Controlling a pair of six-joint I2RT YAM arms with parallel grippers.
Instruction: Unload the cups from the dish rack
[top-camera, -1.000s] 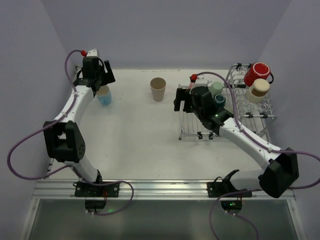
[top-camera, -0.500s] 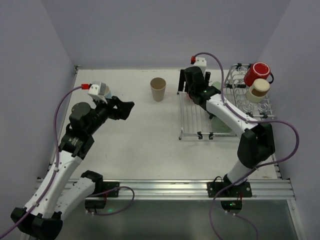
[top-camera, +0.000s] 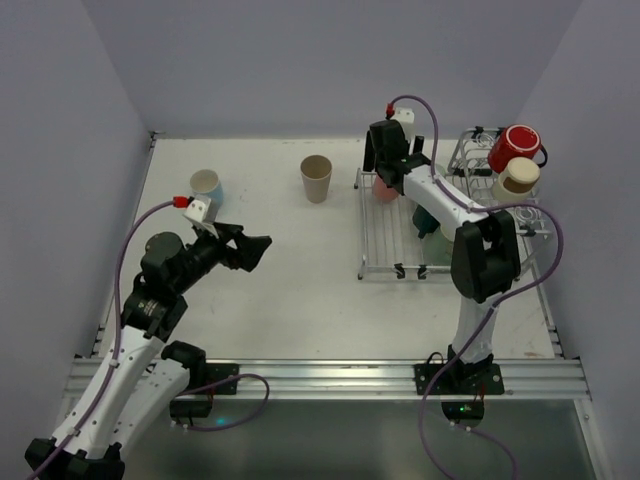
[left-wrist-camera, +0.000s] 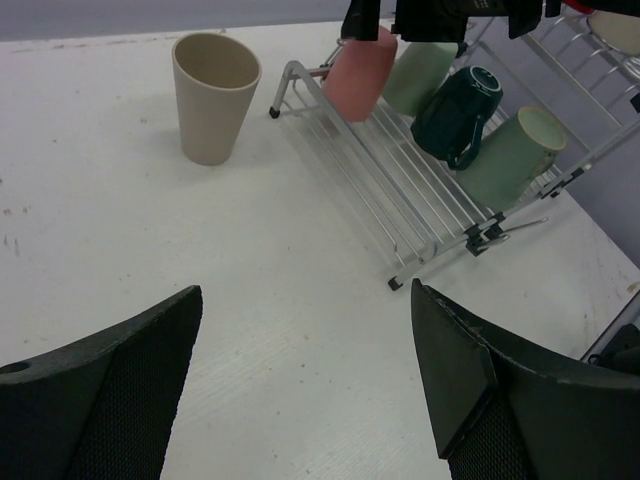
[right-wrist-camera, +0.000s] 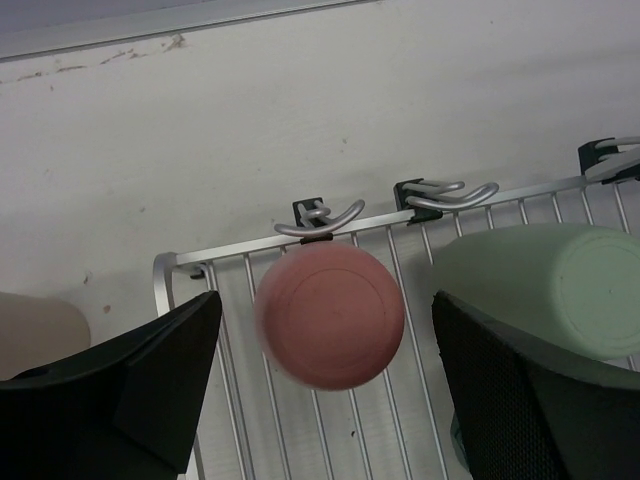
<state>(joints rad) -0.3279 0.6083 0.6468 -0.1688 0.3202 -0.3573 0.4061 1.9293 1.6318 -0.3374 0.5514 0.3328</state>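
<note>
though the right gripper (right-wrist-camera: 325, 302) gapes wide, the pink cup (right-wrist-camera: 330, 318) lies below its fingers (right-wrist-camera: 150, 385), untouched.

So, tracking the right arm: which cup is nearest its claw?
The pink cup, below the right claw at the rack corner; no other is pink.
</note>
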